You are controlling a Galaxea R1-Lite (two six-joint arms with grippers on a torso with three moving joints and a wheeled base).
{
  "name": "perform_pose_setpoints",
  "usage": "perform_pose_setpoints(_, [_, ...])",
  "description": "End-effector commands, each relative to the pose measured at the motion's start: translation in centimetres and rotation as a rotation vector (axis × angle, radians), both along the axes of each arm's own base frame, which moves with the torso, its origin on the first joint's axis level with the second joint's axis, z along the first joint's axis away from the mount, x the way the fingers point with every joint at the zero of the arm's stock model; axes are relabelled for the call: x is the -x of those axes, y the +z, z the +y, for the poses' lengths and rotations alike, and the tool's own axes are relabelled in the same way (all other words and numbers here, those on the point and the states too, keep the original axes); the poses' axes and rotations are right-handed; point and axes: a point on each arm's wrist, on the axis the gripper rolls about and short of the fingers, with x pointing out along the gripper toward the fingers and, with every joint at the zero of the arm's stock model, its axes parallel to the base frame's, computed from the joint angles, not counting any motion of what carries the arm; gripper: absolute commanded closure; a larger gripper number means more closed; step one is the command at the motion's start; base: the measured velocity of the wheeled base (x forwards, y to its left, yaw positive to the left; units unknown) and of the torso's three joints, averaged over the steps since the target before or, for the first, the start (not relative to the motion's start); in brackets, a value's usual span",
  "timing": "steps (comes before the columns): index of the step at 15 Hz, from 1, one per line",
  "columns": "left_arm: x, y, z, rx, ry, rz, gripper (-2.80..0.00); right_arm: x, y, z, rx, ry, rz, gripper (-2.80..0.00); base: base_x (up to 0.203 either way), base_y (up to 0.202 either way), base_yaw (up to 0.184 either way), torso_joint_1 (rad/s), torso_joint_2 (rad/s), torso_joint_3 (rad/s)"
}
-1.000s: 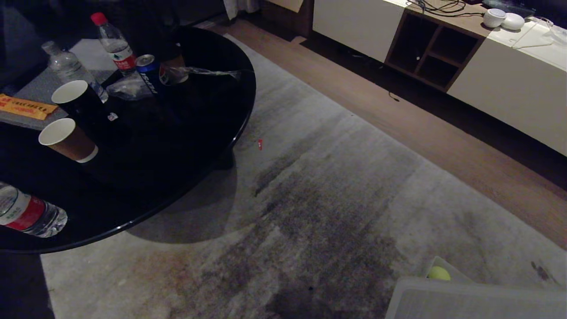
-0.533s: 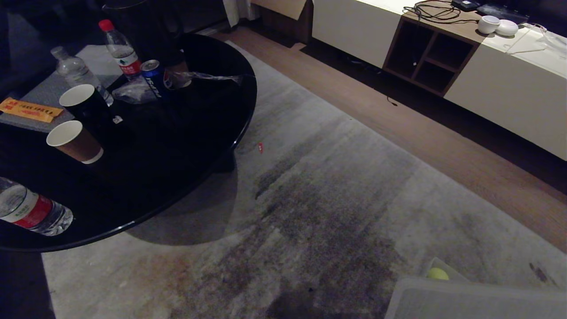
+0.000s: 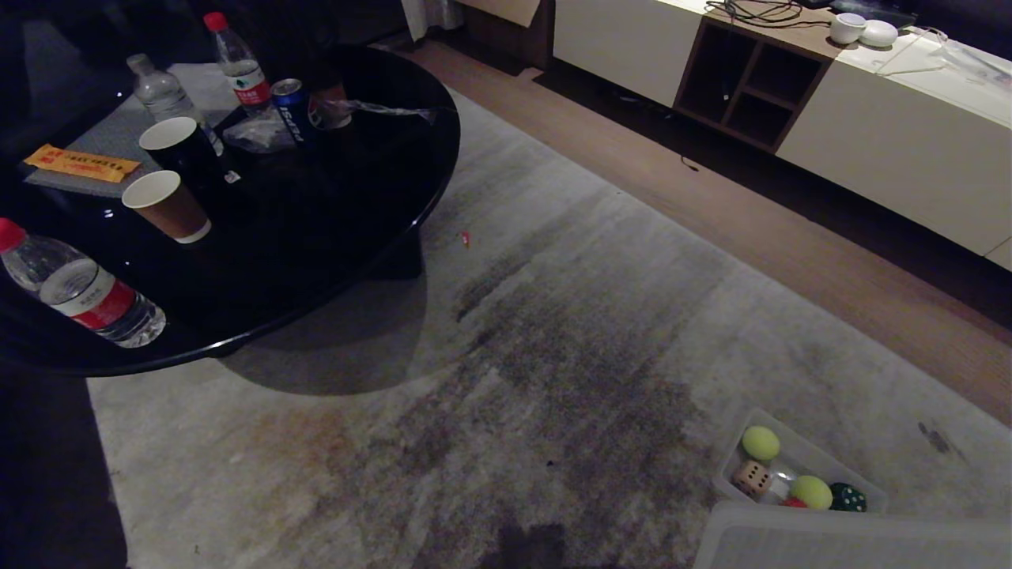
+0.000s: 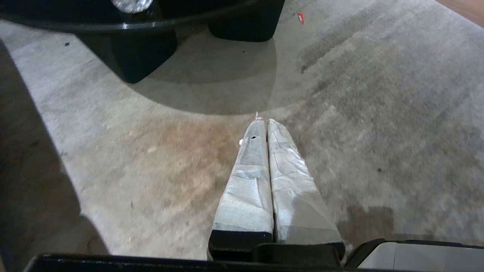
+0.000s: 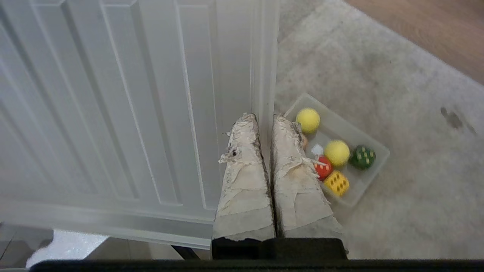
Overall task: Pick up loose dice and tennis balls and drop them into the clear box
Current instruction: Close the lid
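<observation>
Right hand (image 5: 264, 117) and left hand (image 4: 263, 121), both closed and empty, above a stained grey rug (image 3: 553, 356).
Clear box (image 3: 822, 458) of dice and tennis balls sits on it; black round desk (image 3: 379, 197) nearby.

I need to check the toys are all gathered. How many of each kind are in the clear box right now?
In the clear box:
tennis balls: 2
dice: 4 (beige-pink, red, yellow, dark green)
Total: 6

head view: high, angled down; desk (image 3: 237, 261) at 10 o'clock, clear box (image 3: 798, 458) at 4.
right wrist view: near, shares clear box (image 5: 372, 151).
left wrist view: high over carpet (image 4: 378, 94).
</observation>
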Motion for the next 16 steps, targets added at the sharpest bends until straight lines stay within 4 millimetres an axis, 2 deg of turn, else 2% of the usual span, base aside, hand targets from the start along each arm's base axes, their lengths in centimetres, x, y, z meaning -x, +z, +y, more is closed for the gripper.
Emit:
perform_pose_setpoints(1, [-0.02,-0.04,0.0,-0.003,-0.002,0.003,0.0,0.0,-0.01,0.0,0.0,0.0,0.001,0.0,-0.113,0.0,-0.002,0.002,0.01,0.006])
perform_pose_setpoints(14, [-0.02,-0.04,0.0,-0.003,0.0,0.003,0.0,0.0,-0.01,0.0,-0.002,0.001,0.001,0.0,0.0,0.0,0.0,0.0,0.0,0.0])
perform_pose_setpoints(16, [-0.02,-0.04,0.0,-0.003,-0.001,0.003,0.0,0.0,-0.01,0.0,-0.002,0.001,0.001,0.0,0.005,0.005,-0.108,0.002,0.0,0.005])
